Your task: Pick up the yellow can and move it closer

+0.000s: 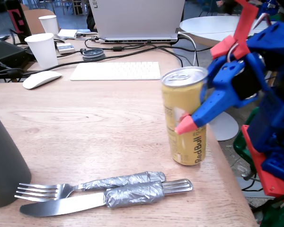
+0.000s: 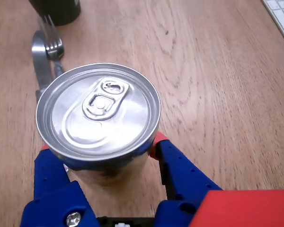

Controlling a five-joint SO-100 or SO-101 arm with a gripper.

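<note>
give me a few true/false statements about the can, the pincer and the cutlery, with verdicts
1. The yellow can stands upright on the table. True.
2. The pincer has a finger on each side of the can. True.
3. The can's pull tab is torn off. False: the tab lies flat on the sealed lid.
4. The fork and knife have bare handles. False: both handles are wrapped in grey tape.
5. The can stands on the keyboard. False: it stands on bare wood, nearer the camera in the fixed view.

Light wood-grain table (image 1: 109,118), evenly lit. At 12 o'clock in the fixed view: open laptop (image 1: 137,19), white keyboard (image 1: 116,71) just before it. At 1 o'clock: round white table (image 1: 208,26). At 10 o'clock: white mouse (image 1: 40,79).
</note>
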